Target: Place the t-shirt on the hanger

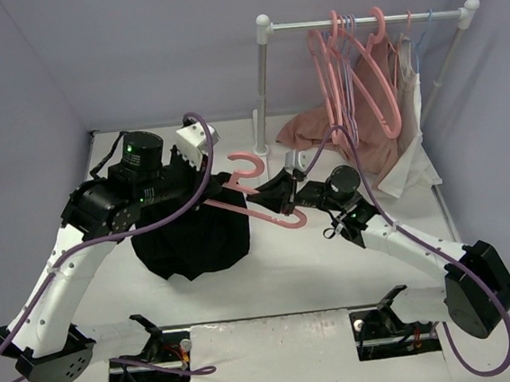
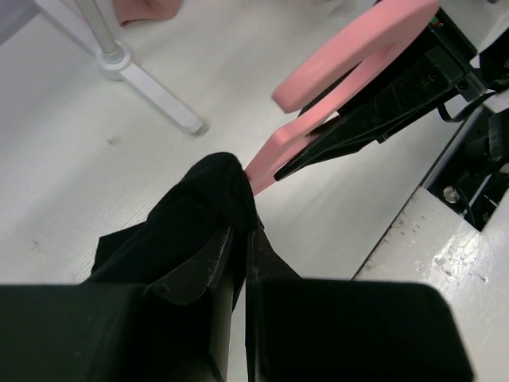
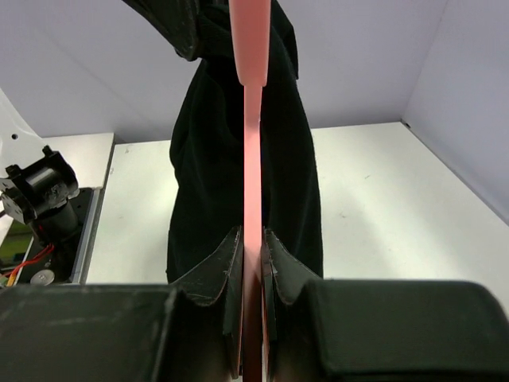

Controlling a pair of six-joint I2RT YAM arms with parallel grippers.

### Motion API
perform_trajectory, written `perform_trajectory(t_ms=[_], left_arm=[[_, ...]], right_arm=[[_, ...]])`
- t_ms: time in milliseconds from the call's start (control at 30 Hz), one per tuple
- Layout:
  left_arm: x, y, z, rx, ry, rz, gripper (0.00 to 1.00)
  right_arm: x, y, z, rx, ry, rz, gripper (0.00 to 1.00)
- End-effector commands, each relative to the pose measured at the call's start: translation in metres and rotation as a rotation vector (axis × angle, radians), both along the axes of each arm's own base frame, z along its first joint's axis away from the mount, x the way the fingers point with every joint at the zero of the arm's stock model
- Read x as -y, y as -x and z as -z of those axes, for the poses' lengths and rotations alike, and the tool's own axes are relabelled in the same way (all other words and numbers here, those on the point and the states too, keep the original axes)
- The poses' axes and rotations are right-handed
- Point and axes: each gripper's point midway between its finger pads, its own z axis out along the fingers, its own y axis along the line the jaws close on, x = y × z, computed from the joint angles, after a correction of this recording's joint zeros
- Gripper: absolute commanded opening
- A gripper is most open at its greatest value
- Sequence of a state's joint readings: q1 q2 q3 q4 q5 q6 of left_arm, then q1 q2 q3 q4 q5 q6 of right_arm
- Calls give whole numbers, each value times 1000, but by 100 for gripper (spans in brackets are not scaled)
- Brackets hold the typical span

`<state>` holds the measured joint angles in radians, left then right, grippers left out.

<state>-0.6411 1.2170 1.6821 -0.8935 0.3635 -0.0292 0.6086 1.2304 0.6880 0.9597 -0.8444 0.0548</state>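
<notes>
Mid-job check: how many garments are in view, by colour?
black t-shirt: 1
pink garment: 1
white garment: 1
total: 3

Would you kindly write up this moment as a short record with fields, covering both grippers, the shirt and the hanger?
left gripper: shut on the bunched top of the black fabric t-shirt
right gripper: shut on the thick pink plastic hanger
contact: one hanger arm reaches the held fabric; whether it is inside cannot be told
t-shirt on hanger: not yet
back right: white rail, dusty-pink garment beneath it
</notes>
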Motion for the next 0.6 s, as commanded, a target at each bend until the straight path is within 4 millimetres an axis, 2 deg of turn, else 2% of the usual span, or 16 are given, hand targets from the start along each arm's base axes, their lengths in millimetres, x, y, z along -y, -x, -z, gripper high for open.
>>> perform_trajectory(t_ms=[0, 33, 67, 167, 200, 333, 433, 567], left_arm=[[-3, -6, -35, 109, 72, -50, 0], [-5, -8, -38, 121, 69, -62, 5], [-8, -9, -43, 146, 66, -68, 19], [-16, -14, -52, 194, 49, -106, 52], [-19, -16, -55, 214, 39, -112, 60], [-30, -22, -69, 300, -5, -131, 71], [-41, -26, -81, 360, -47, -154, 71], [-55, -32, -84, 437, -158, -152, 71]], right_arm=[[12, 7, -90, 246, -187, 20, 0], [14, 9, -92, 252, -192, 23, 0], [16, 11, -90, 247, -188, 20, 0], [20, 14, -87, 245, -181, 16, 0], [21, 15, -86, 243, -178, 16, 0], [20, 11, -71, 210, -149, 7, 0], [16, 10, -60, 185, -126, -20, 0], [9, 12, -46, 153, -96, -73, 0]])
